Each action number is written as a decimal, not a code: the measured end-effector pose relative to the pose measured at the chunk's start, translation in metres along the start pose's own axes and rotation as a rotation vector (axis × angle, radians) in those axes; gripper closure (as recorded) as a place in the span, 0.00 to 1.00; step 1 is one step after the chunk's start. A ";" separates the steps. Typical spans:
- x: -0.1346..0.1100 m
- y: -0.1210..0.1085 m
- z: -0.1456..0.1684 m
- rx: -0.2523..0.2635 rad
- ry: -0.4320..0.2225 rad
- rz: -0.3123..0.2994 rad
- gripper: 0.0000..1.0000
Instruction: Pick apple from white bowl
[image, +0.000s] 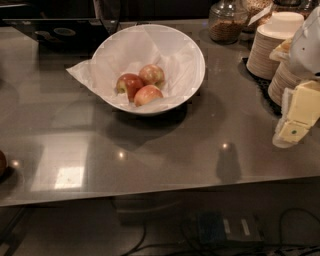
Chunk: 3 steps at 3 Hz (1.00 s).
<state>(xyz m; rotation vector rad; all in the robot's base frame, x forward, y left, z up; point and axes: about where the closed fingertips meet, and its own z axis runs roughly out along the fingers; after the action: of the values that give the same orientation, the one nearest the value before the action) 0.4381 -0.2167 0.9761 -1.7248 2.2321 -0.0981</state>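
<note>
The white bowl (187, 55), wide and lined with crumpled white paper, stands at the middle back of the grey counter. Three apples lie in it. The light pinkish-red apple (148, 94) is at the front. A darker red apple (128, 83) lies to its left and a mottled red and yellow-green apple (152, 74) behind it. My gripper (296, 120), pale yellow with a white arm above it, hangs at the right edge of the view. It is well to the right of the bowl, above the counter, and holds nothing that I can see.
Stacks of beige disposable bowls (270, 47) stand at the back right, just behind the gripper. A glass jar of grains (225, 22) is at the back. A dark tray (60, 32) lies back left. A dark round object (1, 162) sits at the left edge.
</note>
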 end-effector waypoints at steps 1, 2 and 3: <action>0.000 0.000 0.000 0.000 -0.001 0.000 0.00; -0.009 -0.004 -0.005 0.015 -0.046 -0.001 0.00; -0.039 -0.026 0.001 0.016 -0.180 -0.023 0.00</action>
<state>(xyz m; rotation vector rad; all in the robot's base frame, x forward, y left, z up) 0.4714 -0.1868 0.9894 -1.6804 2.0765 0.0328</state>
